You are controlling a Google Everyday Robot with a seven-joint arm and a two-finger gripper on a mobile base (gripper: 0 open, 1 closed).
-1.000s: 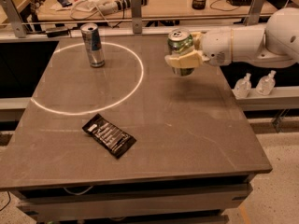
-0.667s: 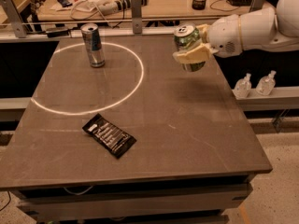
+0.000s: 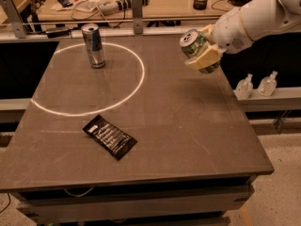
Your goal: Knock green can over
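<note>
The green can has a silver top and light markings. It is tilted, top towards the left, and held off the table near its far right edge. My gripper comes in from the upper right on a white arm. Its cream fingers are closed around the can's body, which hides the middle of the can.
A tall slim blue-and-silver can stands upright at the far left of the dark table, inside a white ring. A black snack packet lies front left of centre. Two small clear bottles stand on a ledge at right.
The gripper has moved the green can to the right, and the can is tilted more than before. The other can and the packet have not moved.
</note>
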